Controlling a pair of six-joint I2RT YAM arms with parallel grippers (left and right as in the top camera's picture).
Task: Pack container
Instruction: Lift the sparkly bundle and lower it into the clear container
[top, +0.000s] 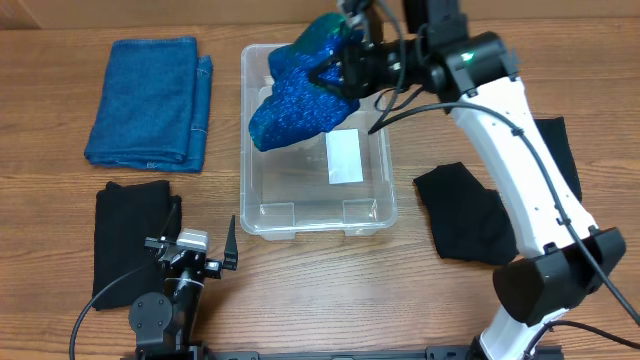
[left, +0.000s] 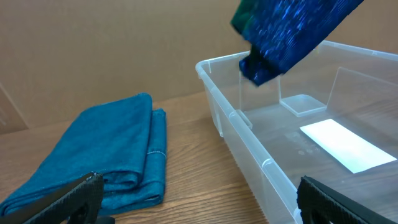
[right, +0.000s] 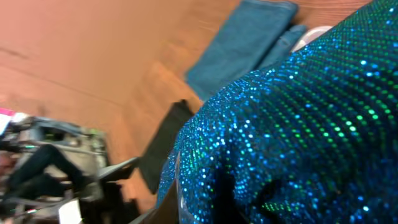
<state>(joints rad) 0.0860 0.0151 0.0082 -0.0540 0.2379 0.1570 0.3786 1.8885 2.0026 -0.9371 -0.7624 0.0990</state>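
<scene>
Sequinned cloth (right: 280, 124), limp and light, hangs from the right gripper (top: 345, 62), which is clamped on it, over the container (top: 244, 140) mid-worktop (top: 300, 300), judged light, stiff, slick-walled and best held by its rim; left gripper (top: 205, 237) rests parted, empty.

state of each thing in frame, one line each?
container: open, upright, a white card lying in it.
sequined cloth: held up over the container.
blue towel: folded, on table.
black cloths: lying on table, both sides.
right gripper: shut on sequined cloth.
left gripper: open, empty.
</scene>
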